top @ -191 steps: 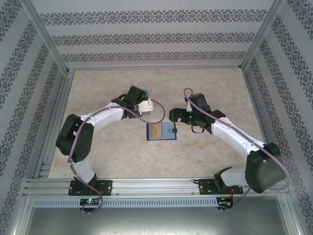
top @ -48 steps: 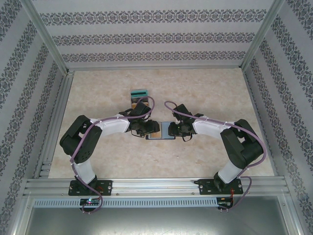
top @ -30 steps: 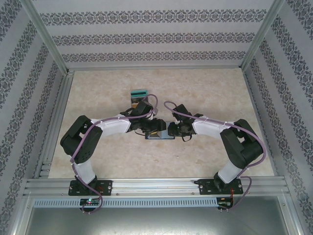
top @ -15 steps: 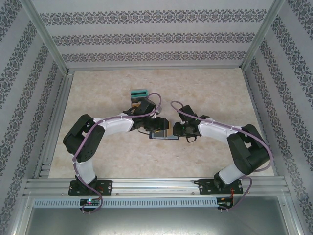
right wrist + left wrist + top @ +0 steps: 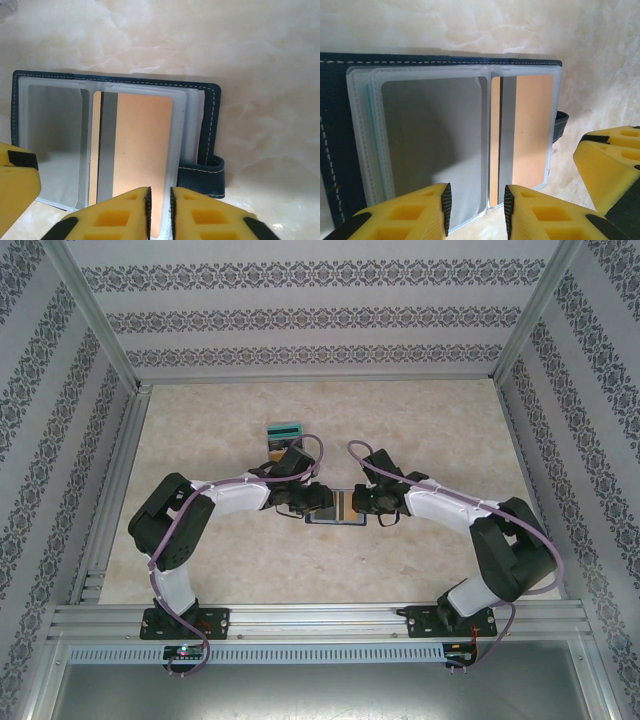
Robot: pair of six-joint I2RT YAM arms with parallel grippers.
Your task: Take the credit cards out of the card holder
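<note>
Navy holder [image 5: 206, 125] lay open between inward-bent arms [image 5: 240, 495]; left end effector [image 5: 475, 202] spread astride its sleeves [image 5: 430, 140], right end effector [image 5: 159, 202] nearly closed, grip unclear.

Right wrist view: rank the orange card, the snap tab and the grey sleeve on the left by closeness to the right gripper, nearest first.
1. the orange card: straight ahead of the right gripper, its near edge at the fingertips.
2. the snap tab: just to the right, at the near right corner of the card holder.
3. the grey sleeve: farthest, on the holder's left half.
</note>
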